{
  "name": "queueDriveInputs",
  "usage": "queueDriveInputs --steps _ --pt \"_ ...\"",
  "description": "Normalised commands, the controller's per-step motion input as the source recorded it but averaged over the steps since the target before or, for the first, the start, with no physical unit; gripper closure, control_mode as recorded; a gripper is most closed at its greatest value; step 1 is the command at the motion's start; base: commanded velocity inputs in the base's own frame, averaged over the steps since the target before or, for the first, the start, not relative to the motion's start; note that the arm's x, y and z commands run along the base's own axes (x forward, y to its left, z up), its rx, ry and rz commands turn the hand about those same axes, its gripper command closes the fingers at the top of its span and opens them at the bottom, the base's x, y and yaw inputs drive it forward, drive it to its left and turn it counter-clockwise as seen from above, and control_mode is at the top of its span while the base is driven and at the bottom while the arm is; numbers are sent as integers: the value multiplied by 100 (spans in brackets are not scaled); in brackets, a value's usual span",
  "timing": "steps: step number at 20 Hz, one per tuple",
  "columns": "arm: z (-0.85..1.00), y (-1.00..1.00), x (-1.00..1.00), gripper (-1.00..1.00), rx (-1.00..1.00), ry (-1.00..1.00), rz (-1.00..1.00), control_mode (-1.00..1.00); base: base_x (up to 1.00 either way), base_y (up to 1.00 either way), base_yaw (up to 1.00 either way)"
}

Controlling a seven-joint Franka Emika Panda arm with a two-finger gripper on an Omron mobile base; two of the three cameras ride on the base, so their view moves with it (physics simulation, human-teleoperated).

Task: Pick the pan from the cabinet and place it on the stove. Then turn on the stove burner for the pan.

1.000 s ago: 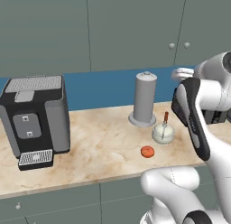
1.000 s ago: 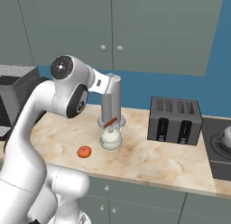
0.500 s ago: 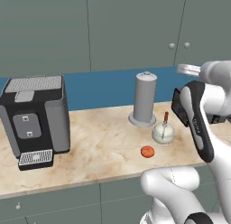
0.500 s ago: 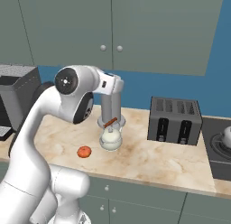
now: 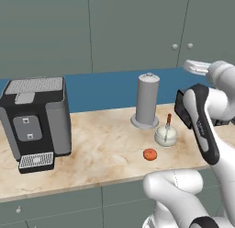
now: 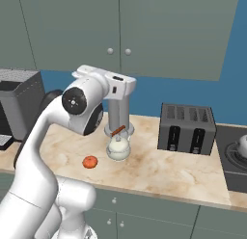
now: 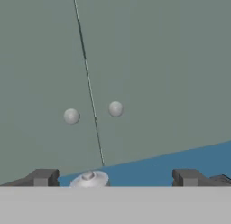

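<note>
- Tool [image 7: 115,178]: jaws spread wide, holding nothing, touching nothing; aimed at the cabinet [image 7: 149,60].
- Cabinet: wall-mounted above the tabletop [image 5: 101,149]; two closed doors facing the tool, long axis upright, seam near vertical; two round knobs [image 7: 71,115], one either side of the seam.
- Stove [image 6: 232,158]: one, at the tabletop's right end.
- On tabletop: one coffee machine [image 5: 36,119], one grey canister [image 5: 147,100], one round kettle [image 5: 165,135], one small orange item [image 5: 149,154], one toaster [image 6: 188,128].
</note>
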Motion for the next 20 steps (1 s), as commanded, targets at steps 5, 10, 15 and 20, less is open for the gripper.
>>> queueDriveInputs --steps 5,10,15,20 --pt "22 -15 0 -100 -7 -7 0 -100 0 0 0" --pt "2 -12 11 -100 -8 -3 1 -100 0 0 0" --pt "0 -7 28 -100 -7 -2 7 -100 0 0 0" --pt "5 0 28 -100 -3 -6 6 -100 0 0 0"
